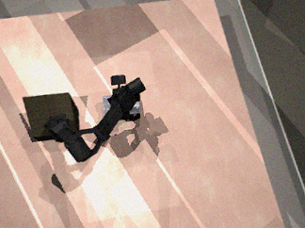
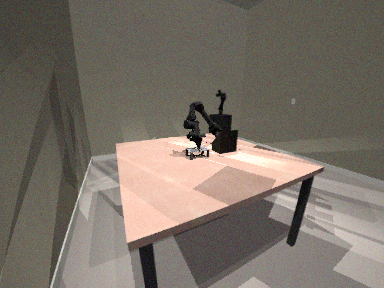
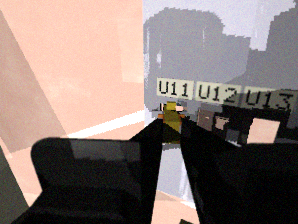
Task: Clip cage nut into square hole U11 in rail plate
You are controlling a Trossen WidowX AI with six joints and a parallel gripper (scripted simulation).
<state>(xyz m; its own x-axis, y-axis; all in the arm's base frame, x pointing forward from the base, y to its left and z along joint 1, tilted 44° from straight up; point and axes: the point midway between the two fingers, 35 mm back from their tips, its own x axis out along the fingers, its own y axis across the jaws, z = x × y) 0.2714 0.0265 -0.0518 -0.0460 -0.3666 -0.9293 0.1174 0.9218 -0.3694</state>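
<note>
Going by the top view, box (image 1: 47, 106) (image 2: 225, 142) well left of the gripper (image 1: 121, 95) (image 2: 199, 146) (image 3: 171, 122), standing on the table (image 1: 201, 137) (image 2: 160, 185). Arm (image 1: 79, 146) (image 2: 197, 107) bent, reaching right from over the box to the gripper. Gripper pointing down over the plate (image 1: 106, 102) (image 2: 188, 149) (image 3: 200, 60), pinching the nut (image 3: 172, 129). Plate directly under the gripper, raised off the table on short dark feet. Switching to wrist view, again left to right: bare strip of table left of the gripper, beyond the plate edge. Nut, yellow with orange bits, between the fingertips, right by the U11 label (image 3: 175, 88). Can't tell if hooked into the hole; wings too small to read. U12 label (image 3: 217, 93) next, right of the fingertips, then U13 label (image 3: 269, 99) farther right. Dark openings below both, partly behind the right-hand finger in that view. Shadows across plate and table.
</note>
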